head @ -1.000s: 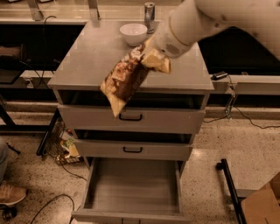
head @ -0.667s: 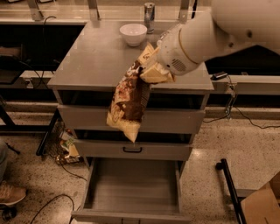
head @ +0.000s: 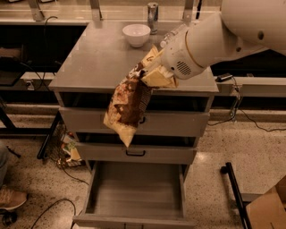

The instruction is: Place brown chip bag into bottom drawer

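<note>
Tool (head: pixel 153 76) sits at the front edge of the counter (head: pixel 96 60), clamped on the upper end of the brown chip bag (head: pixel 127 105). The bag hangs tilted, one corner lowest, across the top drawer (head: pixel 183 123) front and down to the middle drawer (head: pixel 165 154). The bottom drawer (head: pixel 136 194) stands open below, and the bag is well above its floor. A white bowl (head: pixel 136 34) and a metal can (head: pixel 153 11) stand at the counter's rear.

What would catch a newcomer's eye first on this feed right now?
The big white arm reaches in from the upper right, its gripper clamped on the top end of the brown chip bag, which dangles in front of the two upper drawer fronts. Directly below, the bottom drawer stands pulled open, grey floor showing. A white bowl sits on the cabinet top behind.
</note>
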`<state>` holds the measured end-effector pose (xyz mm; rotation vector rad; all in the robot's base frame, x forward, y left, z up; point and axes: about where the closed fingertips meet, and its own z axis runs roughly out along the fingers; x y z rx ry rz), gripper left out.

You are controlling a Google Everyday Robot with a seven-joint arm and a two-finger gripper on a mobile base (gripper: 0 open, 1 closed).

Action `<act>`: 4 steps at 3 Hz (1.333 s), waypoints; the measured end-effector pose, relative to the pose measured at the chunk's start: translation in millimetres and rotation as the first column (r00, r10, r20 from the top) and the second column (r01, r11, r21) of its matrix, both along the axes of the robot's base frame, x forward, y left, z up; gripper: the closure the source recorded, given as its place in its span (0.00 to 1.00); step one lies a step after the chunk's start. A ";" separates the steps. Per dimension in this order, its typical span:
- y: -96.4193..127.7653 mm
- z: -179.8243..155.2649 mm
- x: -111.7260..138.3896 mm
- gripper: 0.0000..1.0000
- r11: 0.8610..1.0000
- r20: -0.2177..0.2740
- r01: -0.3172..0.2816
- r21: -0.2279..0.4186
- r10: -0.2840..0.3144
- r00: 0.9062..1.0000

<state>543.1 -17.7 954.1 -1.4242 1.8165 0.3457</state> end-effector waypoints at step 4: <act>4.4 -196.4 -92.9 1.00 0.955 -0.350 0.196 0.224 -0.109 0.930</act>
